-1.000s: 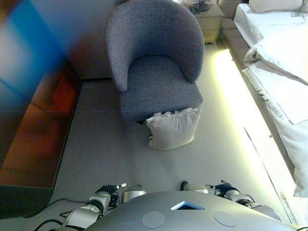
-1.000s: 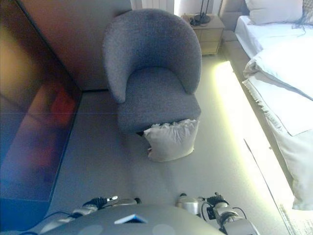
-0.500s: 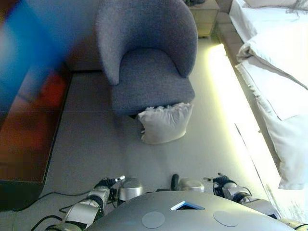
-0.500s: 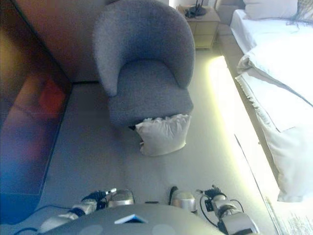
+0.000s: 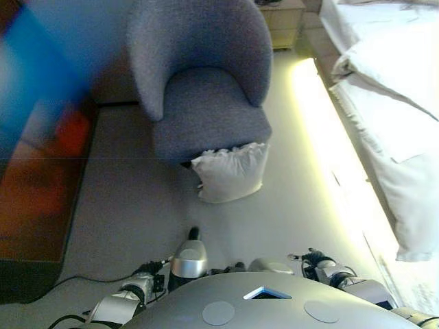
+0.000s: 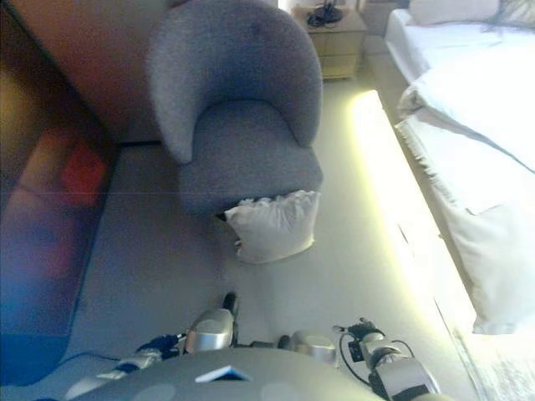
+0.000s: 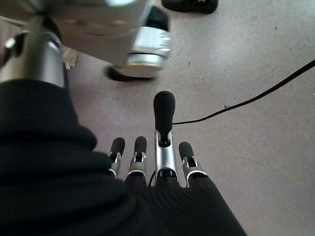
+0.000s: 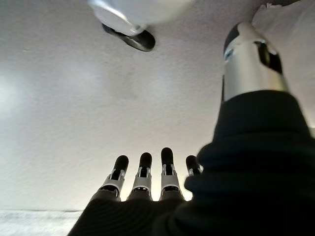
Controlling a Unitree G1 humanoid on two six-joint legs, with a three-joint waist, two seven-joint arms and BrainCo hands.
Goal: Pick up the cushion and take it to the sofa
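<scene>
Cushion, white and ruffled, leans on the carpet against the front of the grey armchair, mid-frame. The wrist views show the fingers: left hand and right hand both relaxed, holding nothing. Open carpet lies between cushion and hands; the bed edges the right side. Both hands hang low, well apart from the cushion.

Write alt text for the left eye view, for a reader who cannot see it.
A white ruffled cushion stands on the grey carpet, leaning against the front of a grey tub armchair. A bed with white bedding runs along the right, with a wooden nightstand behind the chair. Both robot arms hang low at the bottom edge, holding nothing.
</scene>
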